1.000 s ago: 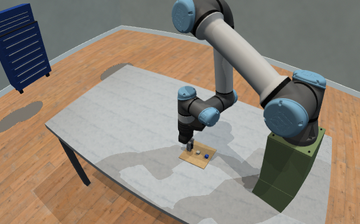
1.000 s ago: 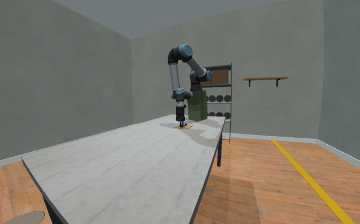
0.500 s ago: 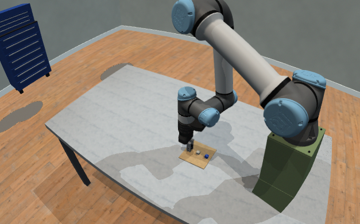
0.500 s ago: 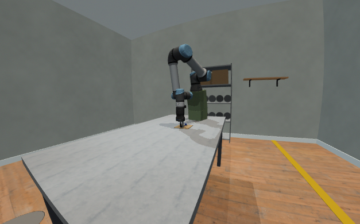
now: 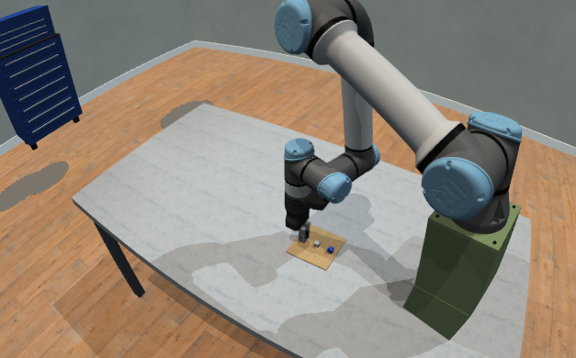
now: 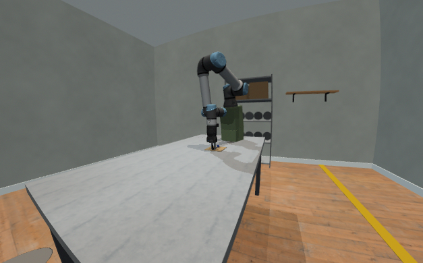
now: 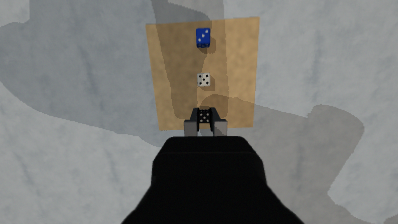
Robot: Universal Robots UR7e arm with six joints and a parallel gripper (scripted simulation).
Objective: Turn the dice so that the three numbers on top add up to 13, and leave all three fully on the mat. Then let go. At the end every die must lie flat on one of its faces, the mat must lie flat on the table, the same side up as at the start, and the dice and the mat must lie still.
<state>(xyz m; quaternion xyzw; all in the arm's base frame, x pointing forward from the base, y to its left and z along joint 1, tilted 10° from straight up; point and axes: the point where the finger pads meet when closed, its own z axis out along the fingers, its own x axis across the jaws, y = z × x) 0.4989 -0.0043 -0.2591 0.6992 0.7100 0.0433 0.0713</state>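
The tan mat (image 5: 310, 256) (image 6: 222, 149) (image 7: 241, 75) lies flat on the table. A blue die (image 5: 331, 250) (image 7: 203, 36) lies near its far edge in the wrist view, with three pips on top. A white die (image 5: 317, 243) (image 7: 203, 79) lies mid-mat with five pips on top. My gripper (image 5: 303, 237) (image 6: 213, 148) (image 7: 204, 114) points down at the near edge, its fingers shut on a black die (image 7: 204, 118). The black die seems to show five pips upward. The fingers hide its sides, and whether it touches the mat cannot be told.
The grey table (image 5: 163, 184) (image 6: 139, 189) surrounds the mat. The white die is close in front of the fingers, in line with the blue die. The green robot base (image 5: 447, 275) (image 6: 231, 125) stands on the table beyond the blue die's side of the mat.
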